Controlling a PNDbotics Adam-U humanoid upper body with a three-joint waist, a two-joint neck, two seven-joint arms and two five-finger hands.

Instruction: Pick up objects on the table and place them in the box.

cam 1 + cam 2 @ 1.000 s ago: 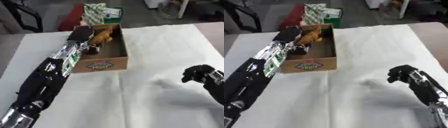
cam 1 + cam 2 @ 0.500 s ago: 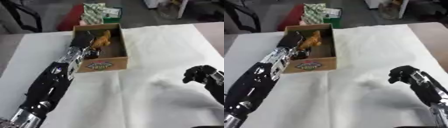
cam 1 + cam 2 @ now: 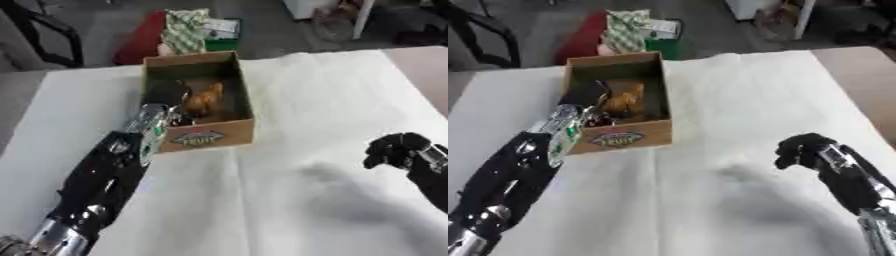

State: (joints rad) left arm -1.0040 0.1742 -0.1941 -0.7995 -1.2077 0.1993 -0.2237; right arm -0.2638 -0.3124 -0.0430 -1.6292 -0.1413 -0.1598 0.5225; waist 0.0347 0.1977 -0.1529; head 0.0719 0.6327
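- My left arm [image 3: 105, 185] runs from the 7 o'clock corner up toward 12, and its hand [image 3: 166, 95] is down inside the box [image 3: 210, 140].
- I cannot tell how that hand's fingers are set; it is a dark shape against the box's left wall.
- The box is an open brown carton at about 11 o'clock on the white table [image 3: 289, 200]. Its long axis runs 6 to 12, tipped slightly toward 11, and the labelled short end faces me.
- An orange-brown object [image 3: 204, 99] lies in the box just right of my left hand. Its long axis slants from about 8 to 2. I cannot tell whether the hand touches it.
- My right hand [image 3: 802, 150] hovers at 4 o'clock above the cloth, well apart from the box, with its fingers curled in and nothing between them.
- Beyond the table at 12 o'clock sit a green-and-white package [image 3: 188, 35] and something red [image 3: 140, 42], on the floor.
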